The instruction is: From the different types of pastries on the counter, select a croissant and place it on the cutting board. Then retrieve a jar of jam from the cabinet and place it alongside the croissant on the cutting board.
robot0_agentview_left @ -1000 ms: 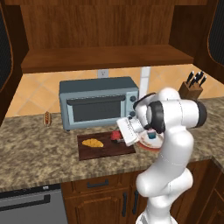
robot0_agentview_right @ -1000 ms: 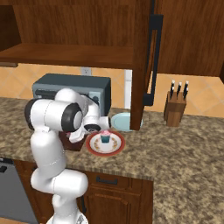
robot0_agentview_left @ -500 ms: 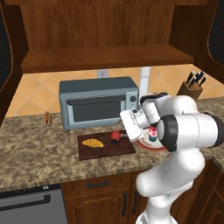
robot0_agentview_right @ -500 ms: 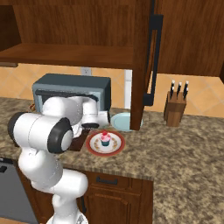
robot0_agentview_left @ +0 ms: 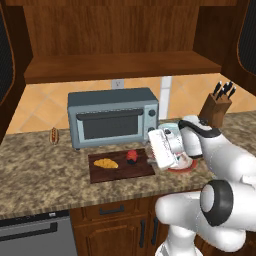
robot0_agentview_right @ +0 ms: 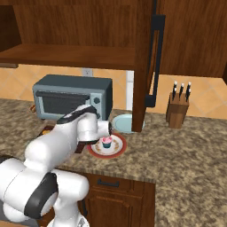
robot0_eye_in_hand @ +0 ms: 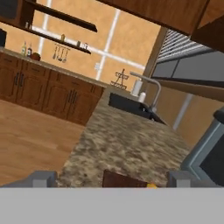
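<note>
Hand (robot0_agentview_left: 151, 159) just right of jar of jam (robot0_agentview_left: 132, 156).

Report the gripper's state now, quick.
Gripper: open, holding nothing; croissant and jar of jam lie on the cutting board.

The arm folds back on itself, elbow at 5 o'clock, hand (robot0_agentview_left: 156, 156) pointing toward 9 o'clock, fingers apart, empty.

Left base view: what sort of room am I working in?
A rendered home kitchen: a grey toaster oven on a speckled granite counter, a wooden knife block and dark wooden wall cabinets above.
</note>
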Motion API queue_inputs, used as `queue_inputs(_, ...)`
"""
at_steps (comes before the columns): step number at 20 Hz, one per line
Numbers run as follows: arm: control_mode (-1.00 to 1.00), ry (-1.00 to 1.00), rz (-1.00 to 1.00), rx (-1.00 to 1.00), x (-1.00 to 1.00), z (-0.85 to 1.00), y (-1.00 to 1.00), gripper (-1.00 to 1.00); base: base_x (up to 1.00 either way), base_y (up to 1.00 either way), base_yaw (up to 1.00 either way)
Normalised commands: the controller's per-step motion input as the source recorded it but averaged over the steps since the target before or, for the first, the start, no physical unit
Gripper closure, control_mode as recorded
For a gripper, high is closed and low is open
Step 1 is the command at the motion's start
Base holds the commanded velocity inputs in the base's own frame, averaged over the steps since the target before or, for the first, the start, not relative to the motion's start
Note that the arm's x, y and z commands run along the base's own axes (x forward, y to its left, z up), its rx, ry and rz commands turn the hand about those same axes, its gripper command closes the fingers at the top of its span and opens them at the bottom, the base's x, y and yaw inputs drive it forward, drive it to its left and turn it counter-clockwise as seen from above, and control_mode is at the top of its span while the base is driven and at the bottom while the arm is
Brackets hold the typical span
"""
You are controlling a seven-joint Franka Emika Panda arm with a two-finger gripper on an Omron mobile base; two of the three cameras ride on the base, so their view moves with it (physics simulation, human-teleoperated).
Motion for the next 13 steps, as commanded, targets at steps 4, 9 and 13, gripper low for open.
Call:
queue_inputs(4,-1.0,0.0,-0.15,0.03,-0.94,0.51,0.0,-1.0,0.0,0.0,0.0)
queue_inputs(9,-1.0,0.01,-0.17,0.06,-0.91,0.63,-0.02,-1.0,0.0,0.0,0.0)
queue_inputs(13,-1.0,0.09,-0.26,0.04,-0.51,0.92,-0.14,-1.0,0.0,0.0,0.0)
